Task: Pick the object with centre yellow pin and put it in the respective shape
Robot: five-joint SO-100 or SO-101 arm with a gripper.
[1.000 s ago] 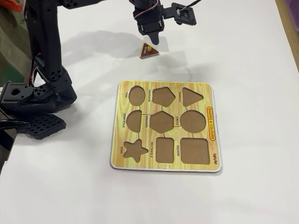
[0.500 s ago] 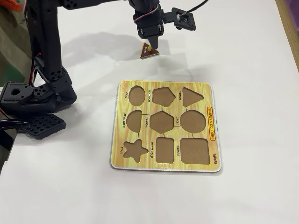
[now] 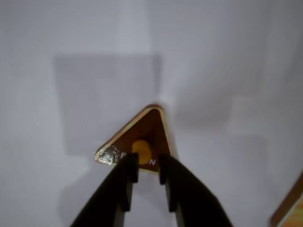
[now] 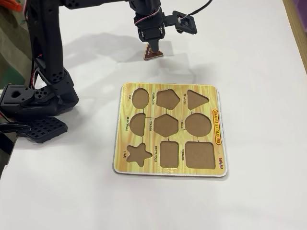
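The object with centre yellow pin (image 3: 147,127) is a dark brown flat triangle lying on the white table. In the wrist view its yellow knob (image 3: 141,150) sits just ahead of the gap between my two black fingertips. My gripper (image 3: 147,165) is open by a narrow gap about the knob's width, with nothing clamped. In the fixed view the gripper (image 4: 152,48) hangs right over the triangle (image 4: 154,54), above the board's top edge. The yellow puzzle board (image 4: 218,143) holds an empty triangle recess (image 4: 196,99) at its upper right.
The board has several other empty cut-outs, among them a star (image 4: 138,154) and a square (image 4: 199,155). The arm's black base (image 4: 36,100) stands at the left table edge. A corner of the board (image 3: 291,210) shows at the wrist view's lower right.
The gripper has come down and slightly left over the triangle, now covering part of it in the fixed view. Triangle and board have not moved.
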